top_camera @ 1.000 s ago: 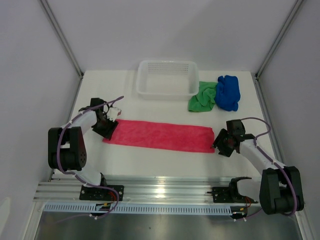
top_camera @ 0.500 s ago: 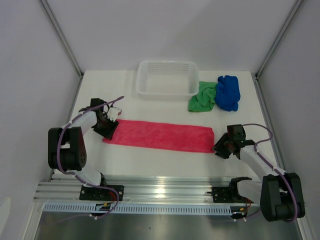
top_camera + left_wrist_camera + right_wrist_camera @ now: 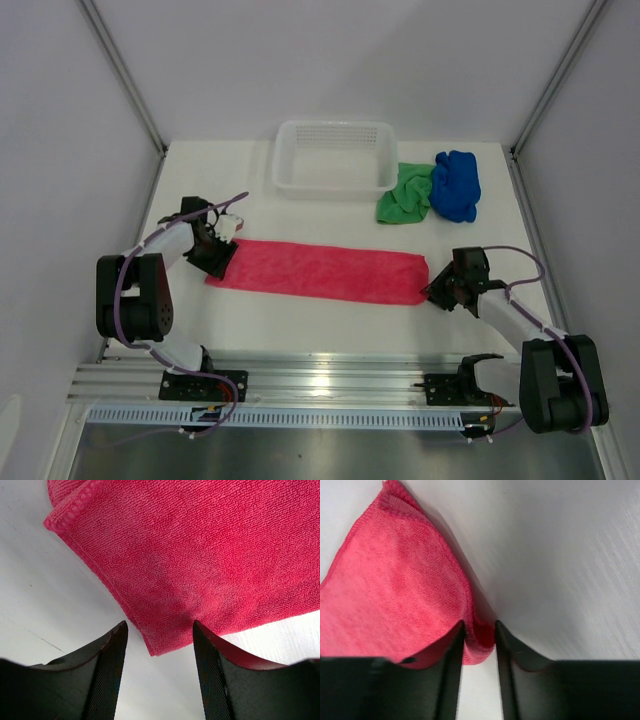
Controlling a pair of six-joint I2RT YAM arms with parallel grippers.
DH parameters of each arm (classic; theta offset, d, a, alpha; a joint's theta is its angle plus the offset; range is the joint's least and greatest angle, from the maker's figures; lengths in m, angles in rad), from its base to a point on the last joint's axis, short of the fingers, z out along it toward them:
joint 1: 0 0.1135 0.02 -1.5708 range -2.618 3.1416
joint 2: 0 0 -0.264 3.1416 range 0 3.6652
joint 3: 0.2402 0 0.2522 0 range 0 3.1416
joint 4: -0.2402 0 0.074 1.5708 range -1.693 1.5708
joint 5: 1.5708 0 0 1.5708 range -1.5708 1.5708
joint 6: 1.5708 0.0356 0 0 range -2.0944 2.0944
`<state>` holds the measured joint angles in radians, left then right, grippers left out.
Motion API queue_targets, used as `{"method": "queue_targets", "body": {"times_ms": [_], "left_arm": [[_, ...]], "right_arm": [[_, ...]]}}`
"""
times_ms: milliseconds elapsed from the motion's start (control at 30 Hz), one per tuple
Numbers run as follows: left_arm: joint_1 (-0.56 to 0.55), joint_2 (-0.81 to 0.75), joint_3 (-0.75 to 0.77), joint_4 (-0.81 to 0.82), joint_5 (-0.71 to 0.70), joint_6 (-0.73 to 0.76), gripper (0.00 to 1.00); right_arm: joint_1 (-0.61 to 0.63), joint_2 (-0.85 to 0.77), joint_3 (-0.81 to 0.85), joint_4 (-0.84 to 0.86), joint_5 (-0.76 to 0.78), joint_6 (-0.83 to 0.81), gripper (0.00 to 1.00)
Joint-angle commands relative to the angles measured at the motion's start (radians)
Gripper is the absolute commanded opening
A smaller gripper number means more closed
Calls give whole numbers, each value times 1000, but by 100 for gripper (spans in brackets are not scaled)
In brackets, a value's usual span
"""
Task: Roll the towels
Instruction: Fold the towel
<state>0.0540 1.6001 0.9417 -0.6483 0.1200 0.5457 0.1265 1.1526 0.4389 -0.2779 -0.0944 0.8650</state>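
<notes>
Closing since a second ago, the right claw (image 3: pixel 479 630) pinches the pink towel's (image 3: pixel 320 270) hem; that towel lies flat on the worktop (image 3: pixel 300 325), just before the basket (image 3: pixel 335 128). Left claw (image 3: pixel 160 630) — spread — straddles its other end. Only hem is caught — rolling may tug it free.

arms: my left arm (image 3: pixel 165 245) and right arm (image 3: pixel 508 312) are white tubes with black joint housings (image 3: pixel 133 298).
cables (image 3: pixel 121 290): purple, looped along each arm.
jaws: black, finely textured inner faces.
</notes>
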Motion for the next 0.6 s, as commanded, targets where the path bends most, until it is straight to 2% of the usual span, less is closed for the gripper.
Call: {"method": "queue_targets", "body": {"times_ms": [0,67,100,200,367,500,567], "left_arm": [[3,-35,3,13,21,-16,58],[4,-34,6,12,23,-16,58],[3,-34,5,10,23,-18,58],[3,-35,8,-1,33,-18,58],[3,-55,19,-50,96,-20,58],[3,-75,29,-63,121,-24,59],[3,-78,34,-70,121,-23,59]], "right_arm": [[2,3,-38,-26,55,17,28],[2,-10,-39,-37,56,19,20],[1,-27,-39,-41,59,19,12],[-5,-71,-26,-72,87,5,1],[-56,-97,38,-136,127,-76,0],[-131,-83,87,-173,128,-162,0],[-206,-82,104,-190,121,-205,0]]}}
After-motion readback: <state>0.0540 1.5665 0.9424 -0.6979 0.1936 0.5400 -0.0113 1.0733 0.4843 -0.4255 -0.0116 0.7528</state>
